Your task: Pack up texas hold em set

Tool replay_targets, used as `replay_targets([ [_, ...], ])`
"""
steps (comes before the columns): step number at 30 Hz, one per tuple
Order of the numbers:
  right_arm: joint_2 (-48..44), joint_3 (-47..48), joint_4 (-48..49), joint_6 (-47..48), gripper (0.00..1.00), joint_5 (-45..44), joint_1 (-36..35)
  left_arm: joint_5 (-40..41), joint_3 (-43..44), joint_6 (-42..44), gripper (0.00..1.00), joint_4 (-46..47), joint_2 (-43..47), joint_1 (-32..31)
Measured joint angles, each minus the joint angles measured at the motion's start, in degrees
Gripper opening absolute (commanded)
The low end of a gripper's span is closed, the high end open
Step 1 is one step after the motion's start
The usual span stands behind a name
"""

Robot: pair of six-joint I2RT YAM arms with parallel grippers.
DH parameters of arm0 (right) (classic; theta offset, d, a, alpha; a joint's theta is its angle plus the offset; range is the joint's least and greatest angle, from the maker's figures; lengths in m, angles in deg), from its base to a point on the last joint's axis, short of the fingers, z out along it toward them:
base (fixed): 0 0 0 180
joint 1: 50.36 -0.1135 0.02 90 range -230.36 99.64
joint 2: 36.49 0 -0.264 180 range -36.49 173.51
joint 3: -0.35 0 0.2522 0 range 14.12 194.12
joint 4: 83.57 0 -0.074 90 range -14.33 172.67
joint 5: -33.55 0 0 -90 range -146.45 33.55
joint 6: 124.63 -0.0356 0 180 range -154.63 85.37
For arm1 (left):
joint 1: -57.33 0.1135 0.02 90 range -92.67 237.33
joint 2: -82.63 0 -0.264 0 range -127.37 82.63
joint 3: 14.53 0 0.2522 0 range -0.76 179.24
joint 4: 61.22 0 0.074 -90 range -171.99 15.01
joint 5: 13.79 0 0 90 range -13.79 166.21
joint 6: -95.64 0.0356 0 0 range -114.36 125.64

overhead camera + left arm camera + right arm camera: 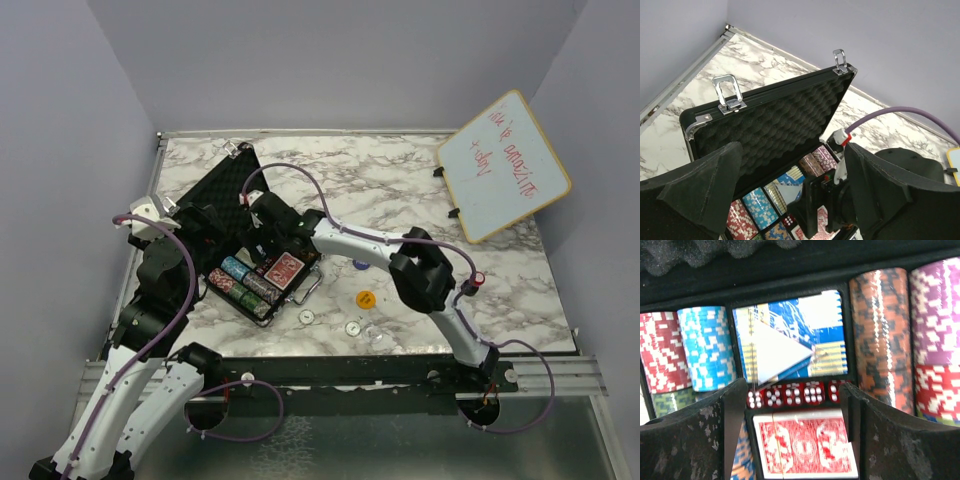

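Left claw (792,155): jaws wide apart, nothing in them, hovering at the left side of the case (262,283) and facing the foam of the raised lid (775,115). The case sits left of centre on the marble table (400,180), tray toward the near side, lid toward the far left corner, latches (728,94) standing up on its rim. The tray holds chip stacks (707,350), blue deck (790,340), a row of red dice (795,392) and red deck (805,447). Right claw (792,387): down over the tray, jaws apart, empty, the red deck showing between its fingers. Risks, as I read them: a nudge of the lid by the left claw would bring it down on the right claw and wrist. The right arm's purple cable (900,108) runs close by the lid and could catch a latch on the way out. Fingers this low could flick dice from their slot. Right of the case, round buttons (365,298) lie loose on the marble, not packed. They are flat discs, likely to skid from a pinch toward the near edge. Shutting now would leave them out.
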Motion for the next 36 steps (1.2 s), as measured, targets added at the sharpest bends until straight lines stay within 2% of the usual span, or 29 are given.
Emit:
replay_targets([
  [6,-10.1,-8.7,0.4,-4.5,0.8,-4.9,0.0,-1.5,0.0,-0.1,0.92,0.1,0.1,0.0],
  [12,-28.0,-25.6,0.7,-13.0,0.8,-13.3,0.0,-5.1,0.0,0.1,0.94,1.5,0.0,0.0],
  [19,-42.8,-43.1,-7.2,-22.3,0.8,-17.4,0.0,-8.9,0.0,0.5,0.94,2.6,-1.4,0.0],
  [25,-44.5,-51.2,-14.0,-23.3,0.8,-16.7,0.0,-9.3,0.0,0.9,0.94,2.6,-1.4,0.0],
  [36,-48.0,-58.4,-14.6,-21.6,0.83,-11.6,-1.9,-11.4,0.0,1.2,0.95,3.5,-3.0,0.1],
])
